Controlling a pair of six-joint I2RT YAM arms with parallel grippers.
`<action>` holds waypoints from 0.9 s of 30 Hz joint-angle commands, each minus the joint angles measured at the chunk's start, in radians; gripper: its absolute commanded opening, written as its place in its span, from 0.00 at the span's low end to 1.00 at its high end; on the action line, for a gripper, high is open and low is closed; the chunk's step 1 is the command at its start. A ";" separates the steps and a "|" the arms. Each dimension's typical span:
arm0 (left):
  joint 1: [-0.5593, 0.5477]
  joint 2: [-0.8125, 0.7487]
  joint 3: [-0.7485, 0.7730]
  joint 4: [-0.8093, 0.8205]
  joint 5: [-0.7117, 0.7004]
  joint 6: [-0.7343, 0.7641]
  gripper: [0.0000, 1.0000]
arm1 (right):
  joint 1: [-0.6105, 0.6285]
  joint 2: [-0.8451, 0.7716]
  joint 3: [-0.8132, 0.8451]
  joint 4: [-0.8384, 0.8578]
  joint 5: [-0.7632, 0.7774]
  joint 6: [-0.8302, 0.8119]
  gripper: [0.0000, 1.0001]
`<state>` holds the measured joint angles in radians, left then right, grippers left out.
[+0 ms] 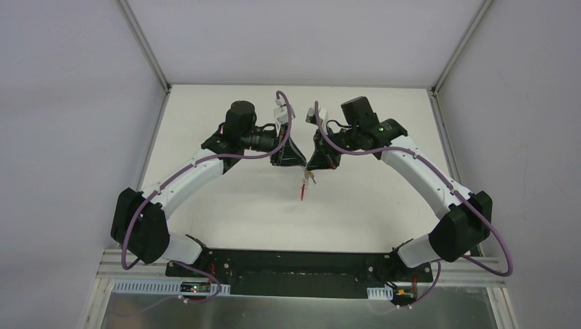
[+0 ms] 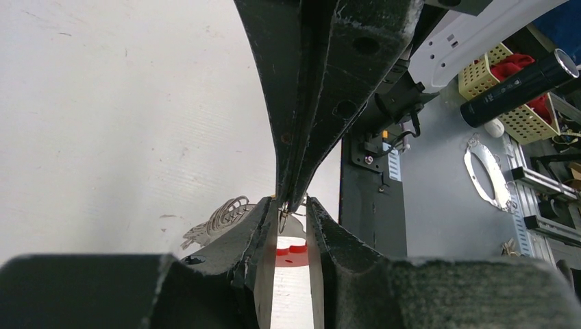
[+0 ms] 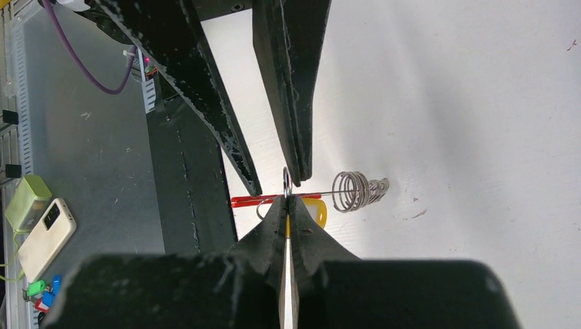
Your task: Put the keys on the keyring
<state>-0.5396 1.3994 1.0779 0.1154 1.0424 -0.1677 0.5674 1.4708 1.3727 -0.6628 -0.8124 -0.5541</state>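
Right wrist view is showing the right end effector (image 3: 288,200) pressing its fingers fully together on a small keyring (image 3: 286,179), which is sticking out past the tips. Just beyond, the left end effector (image 2: 289,203) is reaching in tip to tip, its fingers standing partly apart and gripping nothing, with one tip sitting just beside the keyring. A coil of grey wire is sticking out to one side, next to a red band (image 3: 264,201) and a yellow tag (image 3: 316,211). Whether they are touching the white tabletop (image 3: 479,103) I cannot tell. Top external view is showing both tools meeting mid-tabletop, well apart from its side and far edges, with white surface stretching around them.
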 commanded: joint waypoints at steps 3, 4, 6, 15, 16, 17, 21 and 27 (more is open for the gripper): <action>-0.005 -0.004 -0.003 0.044 0.043 0.011 0.22 | 0.001 -0.002 0.041 0.030 -0.049 0.014 0.00; -0.005 -0.001 -0.003 0.044 0.044 0.011 0.22 | -0.001 -0.002 0.041 0.031 -0.052 0.015 0.00; -0.005 0.002 -0.006 0.044 0.046 0.012 0.22 | -0.006 -0.004 0.039 0.034 -0.060 0.020 0.00; -0.005 0.004 -0.012 0.055 0.054 0.013 0.21 | -0.033 -0.012 0.026 0.056 -0.094 0.041 0.00; -0.006 0.005 -0.012 0.054 0.054 0.013 0.20 | -0.034 -0.013 0.024 0.058 -0.096 0.042 0.00; -0.006 0.006 -0.012 0.054 0.056 0.012 0.19 | -0.034 -0.013 0.023 0.060 -0.096 0.043 0.00; -0.008 0.007 -0.007 0.060 0.055 0.004 0.14 | -0.034 -0.012 0.017 0.067 -0.101 0.047 0.00; -0.012 0.009 -0.006 0.071 0.057 -0.008 0.02 | -0.035 -0.008 0.013 0.072 -0.111 0.054 0.00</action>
<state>-0.5400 1.4052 1.0698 0.1394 1.0485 -0.1707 0.5381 1.4719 1.3727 -0.6338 -0.8795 -0.5121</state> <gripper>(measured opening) 0.074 0.007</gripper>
